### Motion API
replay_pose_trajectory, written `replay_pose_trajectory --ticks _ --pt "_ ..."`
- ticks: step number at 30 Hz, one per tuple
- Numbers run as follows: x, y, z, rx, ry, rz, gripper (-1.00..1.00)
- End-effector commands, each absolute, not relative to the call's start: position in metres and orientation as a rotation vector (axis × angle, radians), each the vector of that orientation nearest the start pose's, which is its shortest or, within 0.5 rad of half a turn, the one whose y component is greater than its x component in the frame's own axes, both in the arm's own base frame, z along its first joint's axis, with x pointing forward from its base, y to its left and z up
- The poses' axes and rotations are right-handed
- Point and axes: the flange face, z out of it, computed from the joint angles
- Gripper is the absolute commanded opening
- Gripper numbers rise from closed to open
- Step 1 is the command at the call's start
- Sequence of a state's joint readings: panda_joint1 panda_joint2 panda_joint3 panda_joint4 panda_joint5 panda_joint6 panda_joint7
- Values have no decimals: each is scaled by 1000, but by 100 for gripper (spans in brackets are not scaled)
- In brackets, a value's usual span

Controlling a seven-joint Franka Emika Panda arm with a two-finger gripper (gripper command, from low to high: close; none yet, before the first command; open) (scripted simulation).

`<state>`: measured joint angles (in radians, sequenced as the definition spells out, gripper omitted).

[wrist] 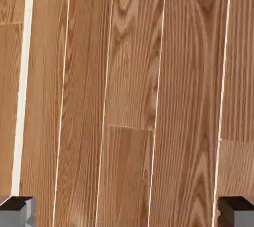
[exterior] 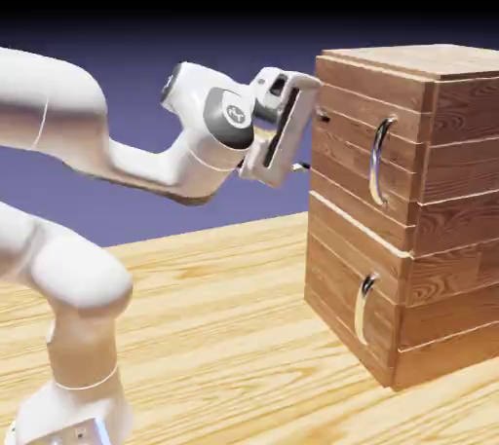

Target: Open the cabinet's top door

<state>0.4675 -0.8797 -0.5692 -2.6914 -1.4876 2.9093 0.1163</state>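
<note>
1. Top door [exterior: 341, 156]: upper front of the cabinet [exterior: 463, 131], closed as far as I can tell. Risk: I push it instead of pulling if I drive straight in.
2. Long curved handle [exterior: 376, 163]: toward the door's edge on the exterior view's right, beside my fingers, not between them. Closing here would likely grab air or scrape boards; I need to shift over first.
3. My gripper [wrist: 127, 211]: fingers wide apart, holding nothing. The hand view shows only planks, no handle, so I could line up badly.
4. My fingertips sit very near the wood; contact, can't tell. Sliding sideways without backing off could drag on the boards or knock the handle.
5. Lower door [exterior: 336, 258], with its short handle [exterior: 364, 309]: dropping too low while shifting could lead me to the wrong one.
</note>
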Motion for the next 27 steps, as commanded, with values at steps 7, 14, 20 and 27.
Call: replay_pose_trajectory --ticks 7,14,20,27 --pt "340 -18 536 1648 1280 1198 0" --pt "341 -37 525 1319 1408 1063 0" --pt "347 -55 510 1046 1472 931 0" --pt "358 -74 486 743 1504 764 0"
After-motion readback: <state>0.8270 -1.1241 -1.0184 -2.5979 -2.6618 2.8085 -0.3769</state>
